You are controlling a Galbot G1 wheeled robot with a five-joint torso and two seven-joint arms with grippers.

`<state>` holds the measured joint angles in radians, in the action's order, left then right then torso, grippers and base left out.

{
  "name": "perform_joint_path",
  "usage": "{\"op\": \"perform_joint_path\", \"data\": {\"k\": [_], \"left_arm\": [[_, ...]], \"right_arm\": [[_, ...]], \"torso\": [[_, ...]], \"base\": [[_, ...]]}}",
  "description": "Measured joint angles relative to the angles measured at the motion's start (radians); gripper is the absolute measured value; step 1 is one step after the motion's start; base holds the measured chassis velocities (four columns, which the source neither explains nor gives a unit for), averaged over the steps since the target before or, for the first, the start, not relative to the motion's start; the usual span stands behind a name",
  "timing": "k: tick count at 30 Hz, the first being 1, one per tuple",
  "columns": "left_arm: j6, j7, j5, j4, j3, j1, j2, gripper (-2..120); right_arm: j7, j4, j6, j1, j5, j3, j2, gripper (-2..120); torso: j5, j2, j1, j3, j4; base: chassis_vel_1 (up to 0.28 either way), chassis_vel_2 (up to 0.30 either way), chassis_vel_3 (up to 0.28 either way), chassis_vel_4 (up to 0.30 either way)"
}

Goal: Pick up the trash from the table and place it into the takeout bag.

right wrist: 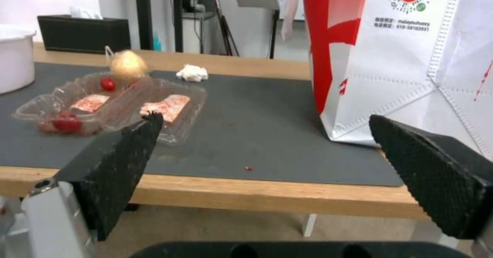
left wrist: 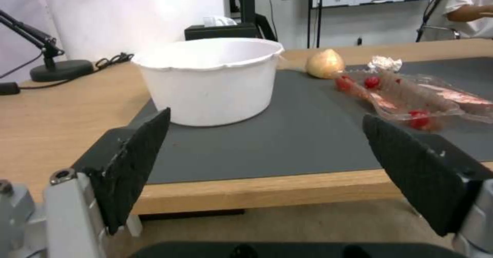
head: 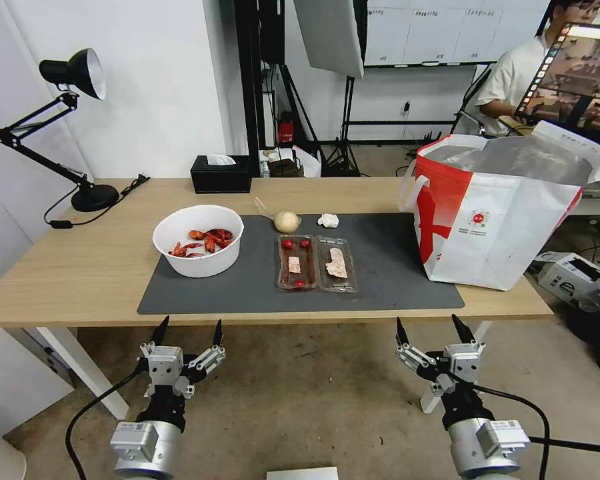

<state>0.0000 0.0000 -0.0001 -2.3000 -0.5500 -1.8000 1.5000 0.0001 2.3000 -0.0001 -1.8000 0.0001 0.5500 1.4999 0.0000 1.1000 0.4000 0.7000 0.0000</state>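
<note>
White bowl of crayfish shells [head: 198,240], clear tray [head: 317,263], beige lump [head: 287,221] and tissue [head: 328,221] lie on the worktop's grey mat [head: 393,267]; takeout bag [head: 500,213] stands at its right end. Left hand [head: 188,331] and right hand [head: 435,330] hang open before the edge.

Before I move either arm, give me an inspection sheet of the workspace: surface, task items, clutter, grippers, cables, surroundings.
Surface: table with dark mat.
Job's things: white bowl of crayfish shells, clear tray lying open, beige lump and tissue, all on mat; takeout bag upright at mat's right end, mouth open.
Clutter: black tissue box, desk lamp.
Grippers: left gripper and right gripper open, in front of table's near edge, apart from everything.
Cables: lamp cord on table.
Surroundings: seated person behind bag.
</note>
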Motion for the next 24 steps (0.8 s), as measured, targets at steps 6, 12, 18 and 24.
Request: {"op": "perform_joint_path", "data": {"k": [6, 12, 18, 24], "left_arm": [[0.000, 0.000, 0.000, 0.000, 0.000, 0.000, 0.000, 100], [0.000, 0.000, 0.000, 0.000, 0.000, 0.000, 0.000, 100], [0.026, 0.000, -0.024, -0.004, -0.008, 0.009, -0.001, 100], [0.176, 0.000, -0.160, -0.034, -0.059, 0.063, -0.013, 100]], "right_arm": [[0.000, 0.000, 0.000, 0.000, 0.000, 0.000, 0.000, 100], [0.000, 0.000, 0.000, 0.000, 0.000, 0.000, 0.000, 100], [-0.019, 0.002, -0.050, 0.020, 0.039, 0.019, -0.032, 100], [-0.089, 0.015, -0.225, 0.092, 0.173, 0.086, -0.141, 100]], "torso": [[0.0000, 0.000, 0.000, 0.000, 0.0000], [0.0000, 0.000, 0.000, 0.000, 0.0000], [0.0000, 0.000, 0.000, 0.000, 0.0000], [0.0002, 0.000, 0.000, 0.000, 0.0001]], "base": [[0.000, 0.000, 0.000, 0.000], [0.000, 0.000, 0.000, 0.000], [0.000, 0.000, 0.000, 0.000], [0.000, 0.000, 0.000, 0.000]]}}
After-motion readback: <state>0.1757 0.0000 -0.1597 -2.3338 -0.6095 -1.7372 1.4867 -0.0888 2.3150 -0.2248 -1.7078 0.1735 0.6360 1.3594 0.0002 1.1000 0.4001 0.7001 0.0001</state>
